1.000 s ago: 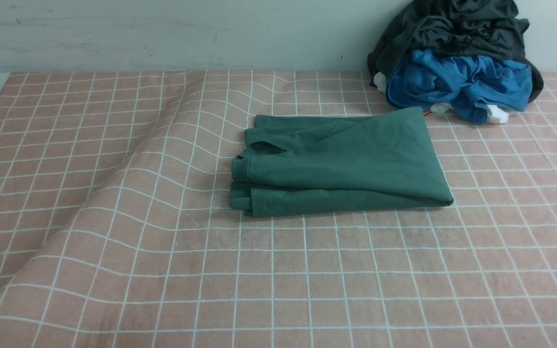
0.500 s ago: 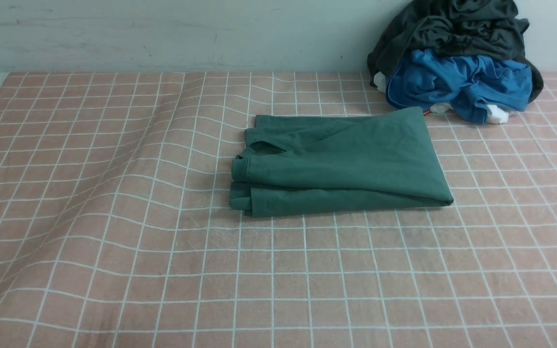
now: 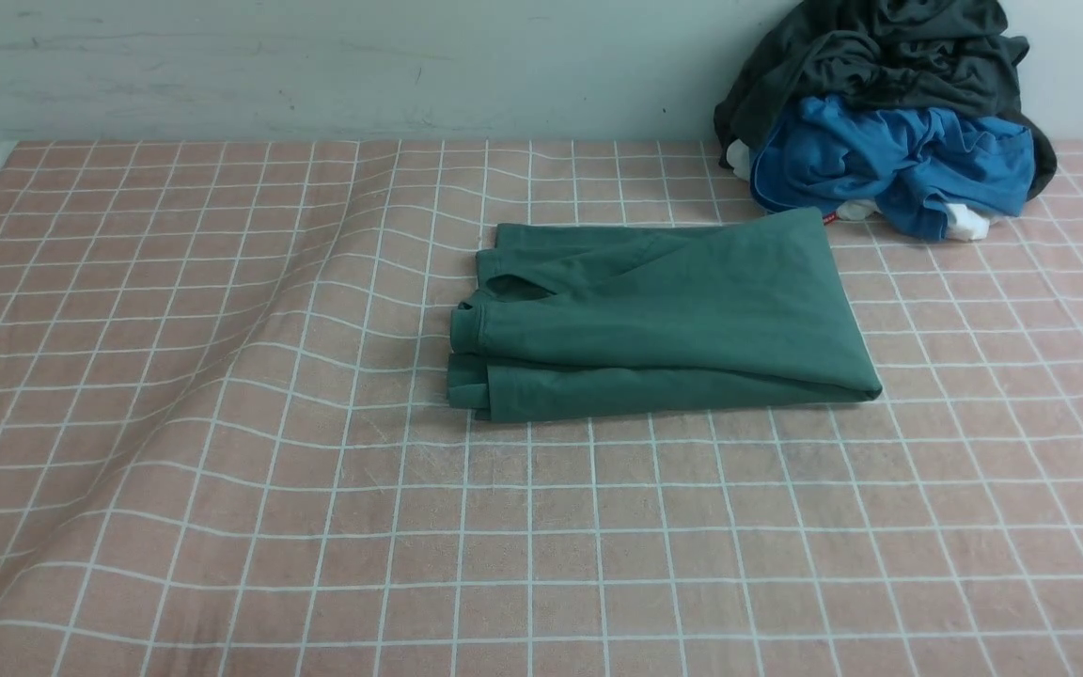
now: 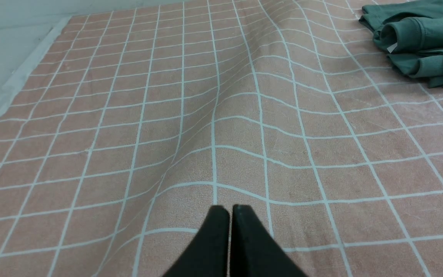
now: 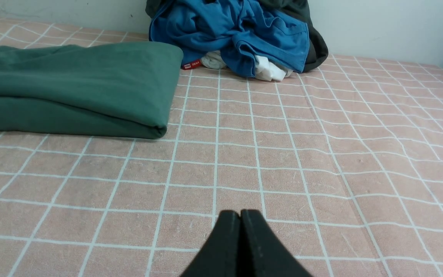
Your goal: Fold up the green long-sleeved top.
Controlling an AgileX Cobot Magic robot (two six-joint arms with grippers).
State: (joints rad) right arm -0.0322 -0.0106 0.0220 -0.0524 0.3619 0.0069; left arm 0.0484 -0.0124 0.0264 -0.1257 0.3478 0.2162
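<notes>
The green long-sleeved top lies folded into a flat rectangular bundle in the middle of the pink checked cloth, its cuffs and layered edges facing left. The left wrist view catches those rolled edges; the right wrist view shows the top's smooth folded side. My left gripper is shut with nothing in it, low over the rumpled cloth well to the left of the top. My right gripper is also shut and empty, over the cloth on the near right of the top. Neither gripper touches the top.
A heap with a bright blue garment under a dark charcoal-grey one sits at the back right against the wall, close to the top's far right corner. The pink checked cloth is raised in a long wrinkle on the left. A pale wall runs along the back.
The wrinkle in the cloth on the left has sunk and flattened. The dark tip at the bottom left corner of the front view has slipped lower. The top has not moved.
</notes>
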